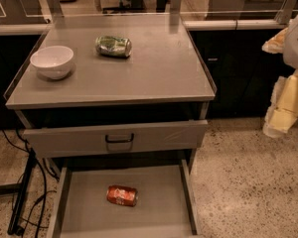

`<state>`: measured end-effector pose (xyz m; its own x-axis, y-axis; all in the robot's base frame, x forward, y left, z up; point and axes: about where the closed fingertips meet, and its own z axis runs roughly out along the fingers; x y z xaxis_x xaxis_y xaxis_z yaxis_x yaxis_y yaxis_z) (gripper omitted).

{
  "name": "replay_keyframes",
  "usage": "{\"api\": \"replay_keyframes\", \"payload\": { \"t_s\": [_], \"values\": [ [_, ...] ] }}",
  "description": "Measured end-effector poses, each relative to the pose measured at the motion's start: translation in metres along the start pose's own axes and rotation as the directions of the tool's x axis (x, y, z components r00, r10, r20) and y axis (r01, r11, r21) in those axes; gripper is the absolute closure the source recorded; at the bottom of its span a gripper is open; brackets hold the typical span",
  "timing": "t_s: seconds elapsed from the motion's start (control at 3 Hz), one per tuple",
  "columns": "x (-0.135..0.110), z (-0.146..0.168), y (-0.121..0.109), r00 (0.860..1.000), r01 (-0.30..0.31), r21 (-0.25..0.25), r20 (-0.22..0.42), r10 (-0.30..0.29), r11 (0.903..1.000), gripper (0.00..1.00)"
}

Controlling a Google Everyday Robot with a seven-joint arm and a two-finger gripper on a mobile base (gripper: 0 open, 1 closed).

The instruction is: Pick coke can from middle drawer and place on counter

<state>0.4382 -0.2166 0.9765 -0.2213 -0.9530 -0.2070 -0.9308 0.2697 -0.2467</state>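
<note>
Camera view: you're at the reach step. Gripper [284,105] hangs beside the counter [154,71], wide open; can [122,195] lies well down-left of it in the drawer [161,209].

Grey cabinet, red-orange coke can, pale gripper.
The gripper [282,114], at the right edge beside the cabinet, is pale yellow and white. Well to its left and lower, the coke can [122,195] is red-orange with white lettering, and it lies in the plain grey drawer [84,205]. The counter [154,71] is grey too; on it are a white bowl [52,61] and a green and silver can [113,46]. The grey drawer front [64,140] has a black handle [119,139]. The floor [248,172] is beige with dark speckles.
</note>
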Motion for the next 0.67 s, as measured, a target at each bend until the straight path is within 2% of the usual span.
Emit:
{"api": "replay_keyframes", "payload": {
  "t_s": [0.33,0.67],
  "values": [
    [0.0,0.0,0.0,1.0,0.0,0.0,0.0,0.0,1.0,0.0],
    [-0.009,0.011,0.01,0.998,0.013,-0.009,0.054,-0.013,0.9999,0.0]
  ]
}}
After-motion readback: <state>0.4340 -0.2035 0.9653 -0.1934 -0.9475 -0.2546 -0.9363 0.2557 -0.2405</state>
